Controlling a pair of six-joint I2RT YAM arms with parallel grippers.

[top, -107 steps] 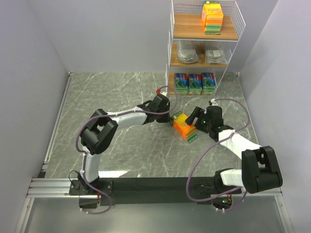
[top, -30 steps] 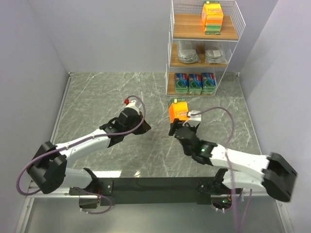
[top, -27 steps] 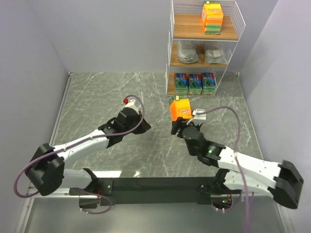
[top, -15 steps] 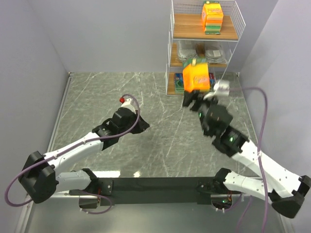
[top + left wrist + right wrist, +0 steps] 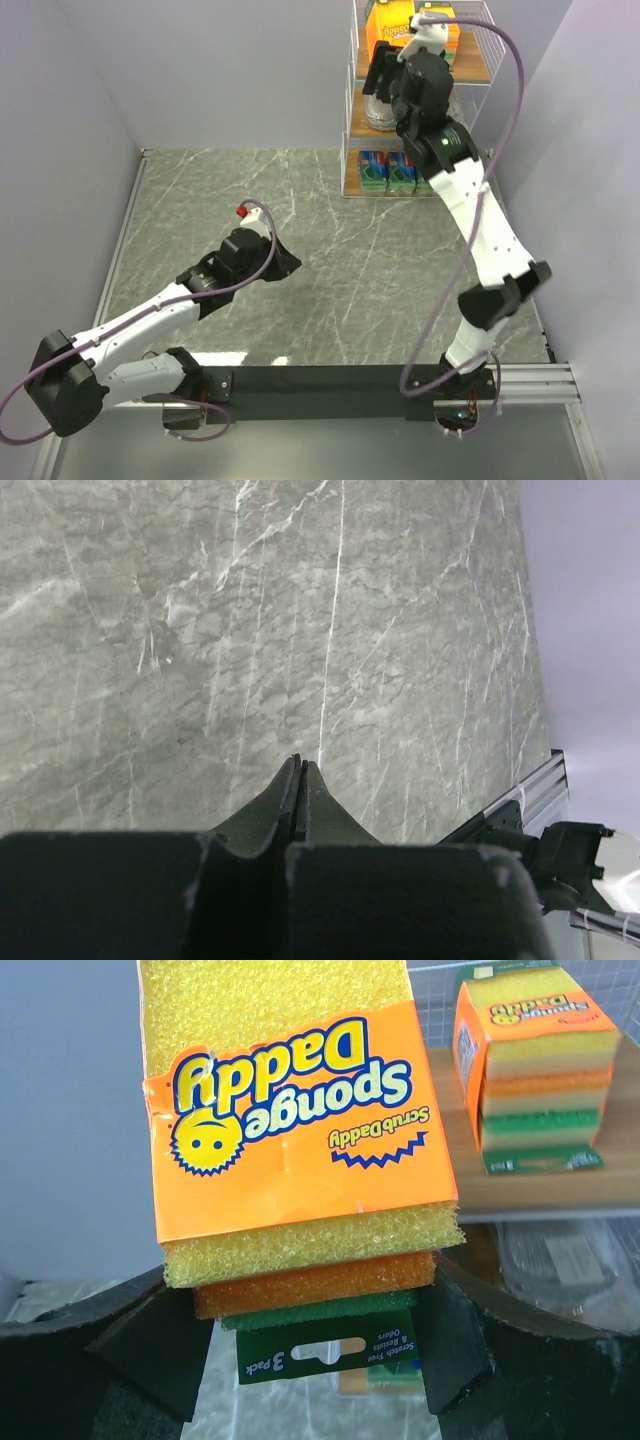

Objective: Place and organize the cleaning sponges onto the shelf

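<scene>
My right gripper (image 5: 392, 62) is shut on an orange sponge pack (image 5: 388, 26) and holds it up high, at the left part of the top tier of the white wire shelf (image 5: 472, 72). In the right wrist view the held pack (image 5: 300, 1160) sits between my fingers (image 5: 150, 1350), and a second orange pack (image 5: 535, 1060) stands on the top board. Silvery grey packs (image 5: 381, 112) lie on the middle tier, partly hidden by the arm. Blue-and-green packs (image 5: 387, 171) stand on the bottom tier. My left gripper (image 5: 286, 262) is shut and empty, low over the table (image 5: 300, 765).
Grey walls close in the marble table (image 5: 240, 190) on the left, back and right. The shelf stands at the back right corner. The right arm's cable (image 5: 510, 120) loops out beside the shelf. A metal rail (image 5: 520, 800) runs along the near edge.
My right arm has swung up and back, lifting the orange pack from in front of the bottom tier to the left part of the top tier. My left arm has drawn back slightly.
</scene>
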